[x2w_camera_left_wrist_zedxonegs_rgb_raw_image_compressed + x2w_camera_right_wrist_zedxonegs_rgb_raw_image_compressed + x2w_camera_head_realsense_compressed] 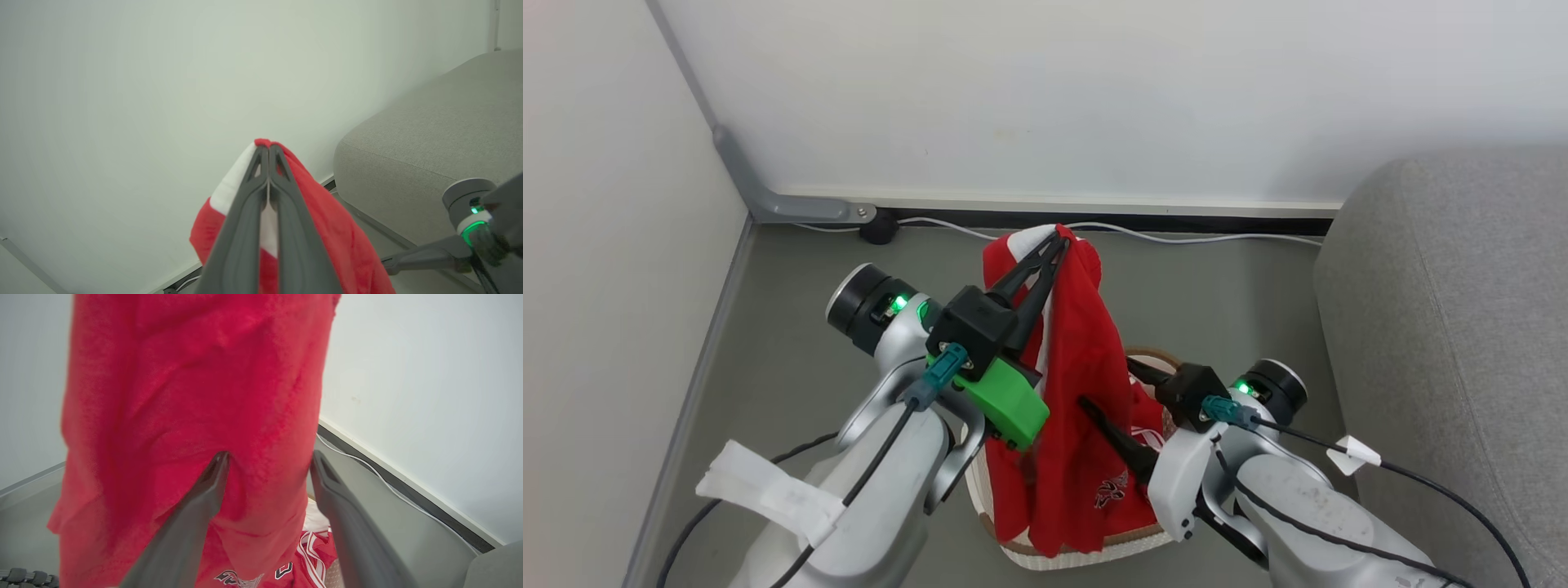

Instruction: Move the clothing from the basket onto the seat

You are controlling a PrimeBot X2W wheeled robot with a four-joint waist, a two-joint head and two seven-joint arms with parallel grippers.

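A red garment with white trim [1086, 367] hangs from my left gripper [1058, 241], which is shut on its top edge high above the basket [1086, 557]. In the left wrist view the fingertips [267, 148] pinch red and white cloth [327, 228]. My right gripper [1104, 382] stands open low beside the hanging cloth. In the right wrist view its fingers [269, 457] spread around the lower part of the cloth [196, 396], and the left finger touches it. More red clothing with striped edging and lettering [310, 555] lies in the basket. The grey seat [1445, 327] is at the right.
A white wall stands close behind, with a dark skirting and a white cable [1201, 238] along the floor. A grey conduit [768, 200] runs down the left corner. Grey floor [792, 343] lies left of the basket. The seat's rounded edge [429, 143] is near my right arm.
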